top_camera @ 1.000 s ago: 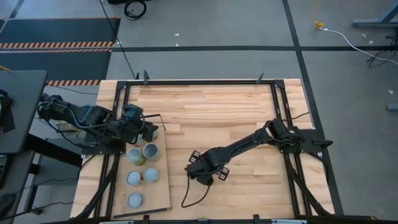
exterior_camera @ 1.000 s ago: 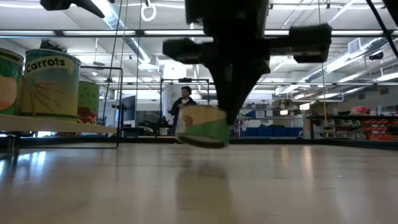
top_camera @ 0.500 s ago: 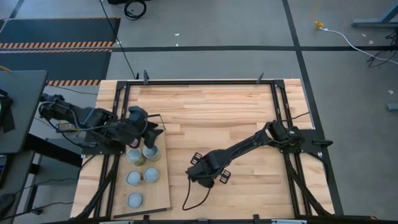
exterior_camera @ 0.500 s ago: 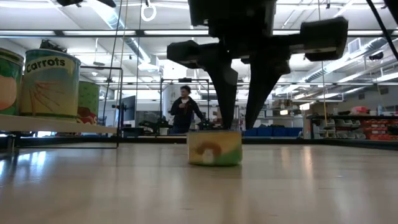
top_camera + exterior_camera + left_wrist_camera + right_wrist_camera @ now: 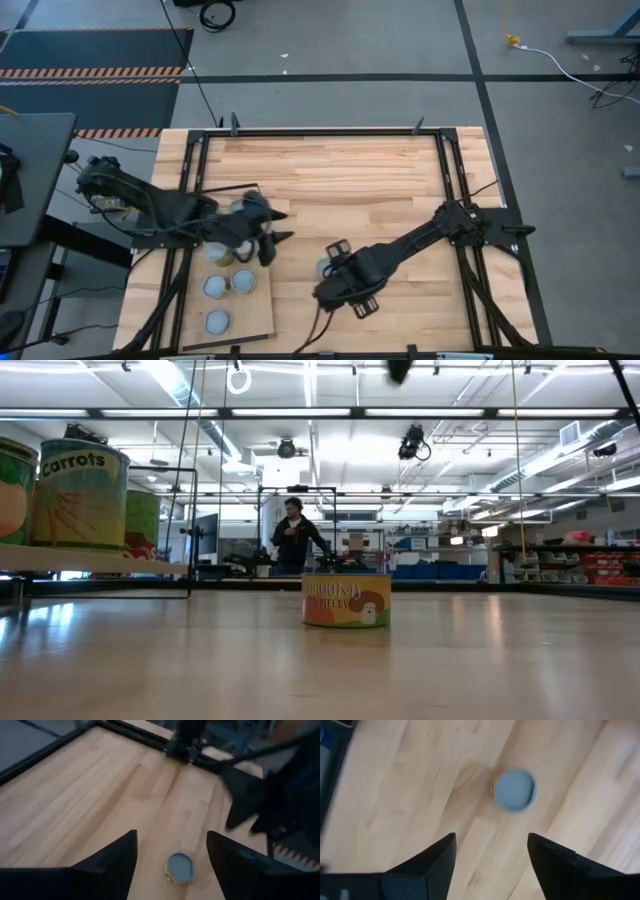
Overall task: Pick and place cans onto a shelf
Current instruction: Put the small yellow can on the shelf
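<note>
Lone can [image 5: 346, 600] stands upright on the bare table [image 5: 380, 180], near the middle, toward the front edge, just off the shelf's [image 5: 262, 320] long side. Squat tin, mushroom label, flat grey lid [image 5: 515, 789].

Left gripper [image 5: 268, 238] spread wide, holding nothing, over the shelf's edge and pointed at the can. Right gripper [image 5: 334, 258] also released, empty, just beside it.

Other cans [image 5: 215, 287] sit on the shelf.

Judgement: rigid, smooth metal, likely slippery; low and stable. Grip across the round side wall at mid-height, fingers square, firm squeeze; the lid offers no purchase.
</note>
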